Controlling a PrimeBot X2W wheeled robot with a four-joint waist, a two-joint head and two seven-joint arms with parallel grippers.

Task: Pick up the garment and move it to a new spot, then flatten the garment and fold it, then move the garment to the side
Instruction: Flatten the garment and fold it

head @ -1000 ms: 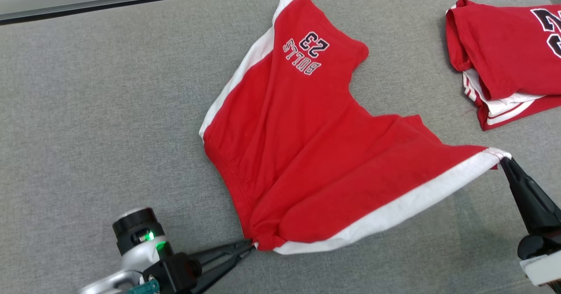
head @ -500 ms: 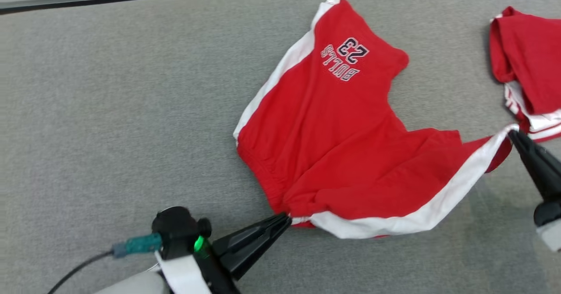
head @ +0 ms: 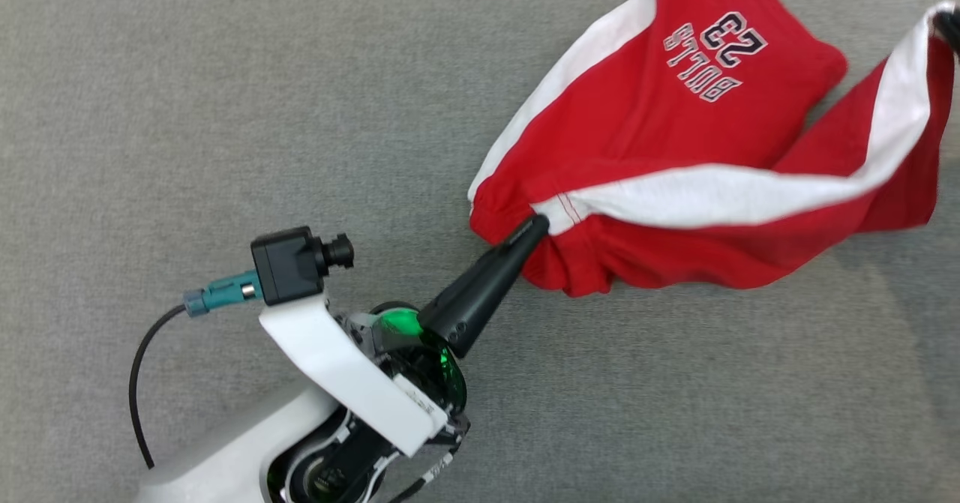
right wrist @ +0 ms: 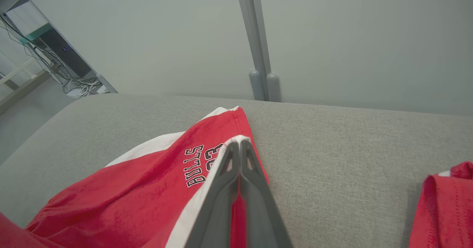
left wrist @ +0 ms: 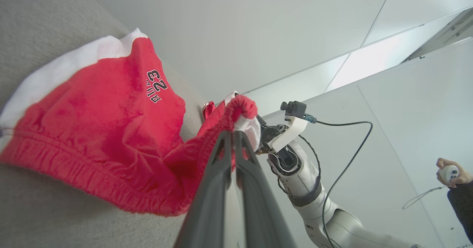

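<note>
Upper right of head view: garment point(head: 660, 151) half lifted off grey surface point(head: 225, 113). Waistband corner point(head: 551, 207) clamped in closed left gripper point(head: 537, 227); striped hem point(right wrist: 221, 150) clamped in closed right gripper point(right wrist: 239, 144). Judged: pick-up, relocating, flattening done; folding under way; setting aside remaining.

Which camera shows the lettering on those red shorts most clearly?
The head view: the BULLS 23 print on the red shorts lies unobstructed, though upside down. The left wrist view shows it small and skewed; in the right wrist view the right gripper covers part of the 23.
</note>
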